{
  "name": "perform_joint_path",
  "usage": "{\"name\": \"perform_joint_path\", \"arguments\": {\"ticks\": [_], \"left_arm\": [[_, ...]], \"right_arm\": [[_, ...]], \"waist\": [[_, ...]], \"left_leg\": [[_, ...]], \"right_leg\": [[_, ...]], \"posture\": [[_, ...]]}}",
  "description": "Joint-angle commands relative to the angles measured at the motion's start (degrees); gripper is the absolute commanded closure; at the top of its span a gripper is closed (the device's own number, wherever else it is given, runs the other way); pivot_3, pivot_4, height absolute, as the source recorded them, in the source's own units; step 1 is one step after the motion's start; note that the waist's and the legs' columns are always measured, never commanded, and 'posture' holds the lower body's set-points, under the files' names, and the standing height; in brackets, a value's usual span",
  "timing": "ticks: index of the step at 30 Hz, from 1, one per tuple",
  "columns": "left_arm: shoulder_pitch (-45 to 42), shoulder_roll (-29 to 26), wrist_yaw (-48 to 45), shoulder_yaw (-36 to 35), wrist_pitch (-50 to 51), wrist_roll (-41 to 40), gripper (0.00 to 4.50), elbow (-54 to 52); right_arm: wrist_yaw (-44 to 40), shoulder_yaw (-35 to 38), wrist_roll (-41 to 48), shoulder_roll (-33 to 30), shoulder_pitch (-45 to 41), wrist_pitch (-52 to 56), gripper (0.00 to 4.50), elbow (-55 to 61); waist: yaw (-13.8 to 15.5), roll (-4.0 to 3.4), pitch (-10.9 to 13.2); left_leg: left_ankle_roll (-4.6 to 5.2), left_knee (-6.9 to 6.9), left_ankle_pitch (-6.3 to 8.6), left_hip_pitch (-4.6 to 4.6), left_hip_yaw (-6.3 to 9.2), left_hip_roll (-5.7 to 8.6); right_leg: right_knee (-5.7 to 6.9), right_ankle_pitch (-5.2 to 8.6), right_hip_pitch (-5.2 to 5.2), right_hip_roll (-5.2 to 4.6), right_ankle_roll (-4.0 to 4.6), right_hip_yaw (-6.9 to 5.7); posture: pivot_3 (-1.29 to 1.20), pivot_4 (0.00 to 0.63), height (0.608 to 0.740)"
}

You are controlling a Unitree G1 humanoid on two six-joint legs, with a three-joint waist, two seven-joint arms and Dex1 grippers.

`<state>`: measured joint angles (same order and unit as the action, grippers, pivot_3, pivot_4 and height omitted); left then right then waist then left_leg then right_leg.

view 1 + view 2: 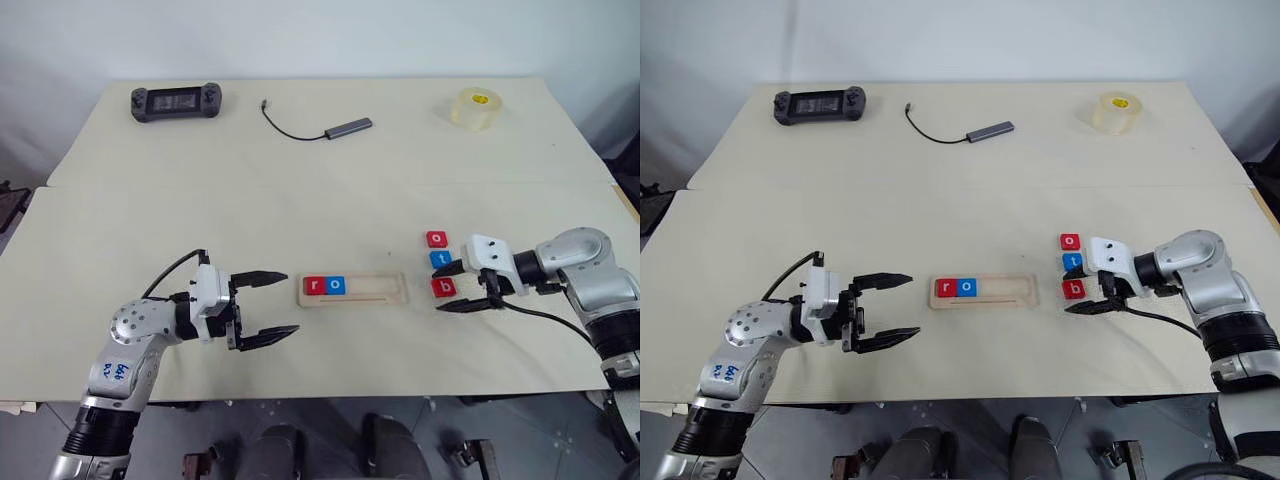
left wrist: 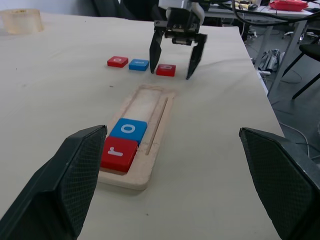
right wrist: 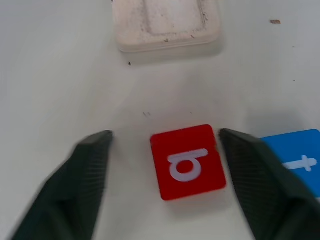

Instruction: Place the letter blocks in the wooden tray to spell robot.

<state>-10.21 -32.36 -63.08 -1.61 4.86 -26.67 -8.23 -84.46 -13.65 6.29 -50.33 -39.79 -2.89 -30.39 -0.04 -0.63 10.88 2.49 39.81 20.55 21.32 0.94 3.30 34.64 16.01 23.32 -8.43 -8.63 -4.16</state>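
Right wrist view: right end effector (image 3: 165, 185) spread, straddling the red square "b" block (image 3: 187, 161); left eye view: left end effector (image 1: 268, 306) spread beside the pale wooden tray (image 1: 380, 290).

You're working under bright, even light from overhead: the pale cream paper-covered desk (image 1: 300, 190) shows no glare, and only soft, short shadows sit beneath the long pale wooden tray (image 1: 355, 289) and under the black-fingered left end effector (image 1: 268, 306). In your right wrist view the red square block with a white b (image 3: 188, 161) is fairly sharp, while the dark fingers (image 3: 75, 190) of that end effector are smeared and out of focus. Your left wrist view stays crisp at mid-range, and its own near fingers (image 2: 65, 185) loom large and fairly sharp.
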Motion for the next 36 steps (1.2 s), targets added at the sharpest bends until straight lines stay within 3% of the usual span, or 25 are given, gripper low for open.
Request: {"name": "perform_joint_path", "arguments": {"ticks": [1, 3, 7, 11, 16, 35, 36], "left_arm": [[0.52, -0.5, 0.47, -0.93, -0.74, -0.18, 0.0, -1.74], [0.36, -0.5, 0.68, -0.92, -0.73, -0.17, 0.0, -1.73], [0.42, -0.5, 0.92, -0.92, -0.87, -0.14, 0.0, -1.69], [1.09, -0.6, 0.98, -1.19, -1.27, -0.12, 0.0, -1.37], [1.97, -0.51, 1.47, -1.27, -1.68, 0.13, 0.0, -1.32], [4.47, -0.5, 5.22, -1.67, -1.57, 0.22, 0.0, -4.13], [4.44, -0.49, 5.33, -1.64, -1.55, 0.24, 0.0, -4.14]], "right_arm": [[-1.76, -0.07, -1.46, 0.66, -1.12, -1.74, 2.38, -2.4], [-2.0, 0.18, -1.65, 1.13, -1.99, -2.26, 3.01, -2.92], [-3.82, 1.17, 0.51, 1.55, -3.59, 2.6, 3.01, 2.06], [-4.45, 0.8, 4.56, 2.45, -5.46, 17.03, 3.01, 14.45], [0.76, -2.32, 5.0, 7.23, -7.5, 30.09, 3.01, 24.71], [8.68, -7.6, 0.3, 17.08, -7.91, 30.12, 3.01, 22.76], [8.76, -7.68, 0.19, 17.18, -7.91, 29.91, 2.67, 22.38]], "waist": [[-0.02, 0.0, 0.0], [-0.08, 0.0, 0.0], [-0.09, -0.01, 0.0], [-0.22, -0.09, 0.04], [-0.06, -0.09, 0.03], [-0.14, -0.09, 0.03], [-0.08, -0.09, 0.03]], "left_leg": [[0.0, 0.01, 0.0, 0.0, 0.01, 0.0], [-0.01, 0.01, 0.01, 0.0, 0.01, 0.0], [-0.02, 0.04, 0.01, 0.0, 0.01, -0.02], [-0.04, 0.04, 0.02, 0.01, 0.0, -0.03], [-0.11, 0.06, 0.06, 0.01, 0.06, -0.09], [-0.09, 0.12, 0.05, 0.08, 0.08, 0.01], [-0.09, 0.13, 0.05, 0.08, 0.09, 0.02]], "right_leg": [[0.0, 0.0, -0.01, 0.0, 0.0, -0.01], [0.0, 0.0, -0.01, 0.0, 0.0, -0.01], [0.04, 0.0, 0.0, 0.01, 0.0, -0.01], [0.06, 0.01, 0.05, 0.01, 0.01, 0.01], [0.09, 0.04, 0.05, 0.03, 0.07, -0.06], [0.21, 0.04, 0.12, 0.0, 0.07, -0.06], [0.22, 0.04, 0.12, 0.0, 0.07, -0.06]], "posture": [[0.0, 0.15, 0.74], [0.0, 0.15, 0.74], [0.0, 0.15, 0.74], [0.0, 0.15, 0.74], [0.0, 0.15, 0.74], [0.0, 0.15, 0.74], [0.0, 0.15, 0.74]]}}
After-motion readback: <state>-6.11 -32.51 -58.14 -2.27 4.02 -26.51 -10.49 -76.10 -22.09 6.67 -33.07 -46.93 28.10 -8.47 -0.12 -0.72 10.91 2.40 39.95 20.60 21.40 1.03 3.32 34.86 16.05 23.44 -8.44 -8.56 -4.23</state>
